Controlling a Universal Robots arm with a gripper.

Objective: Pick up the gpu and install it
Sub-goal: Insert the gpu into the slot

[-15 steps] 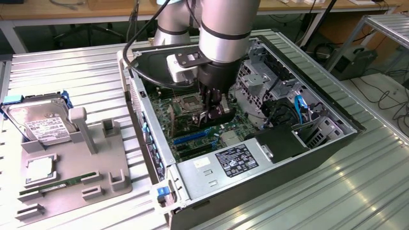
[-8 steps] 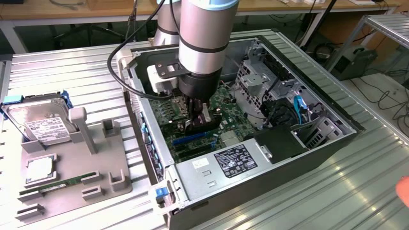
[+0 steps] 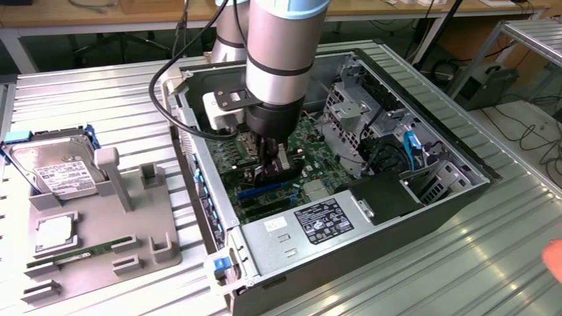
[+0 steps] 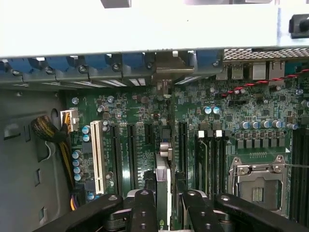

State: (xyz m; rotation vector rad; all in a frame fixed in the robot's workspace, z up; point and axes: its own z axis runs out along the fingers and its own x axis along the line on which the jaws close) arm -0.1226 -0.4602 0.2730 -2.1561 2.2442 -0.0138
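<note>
A workshop surface of ribbed metal sheet carries an open computer case lying on its side, with a grey fixture plate close beside it at the exterior view's left. On that plate sit a hard drive with a white label and a narrow green memory stick.

Inside the case the green motherboard lies exposed, with a row of dark expansion slots beside 1 white slot and the empty processor socket to one side.

The arm reaches straight down into the case. Its tool stands at a narrow spread, its 2 black fingers clamped on the gpu, which hangs edge-on above the slots; in the wrist view it shows as a thin green board running between the fingers toward the rear wall.

The step in hand looks like seating the card. To do it well, the board's edge should sit parallel over 1 slot, and the silver bracket, as far as can be made out, should line up with the rear opening. Any tilt would likely jam the connector, so a straight, even press seems right.
</note>
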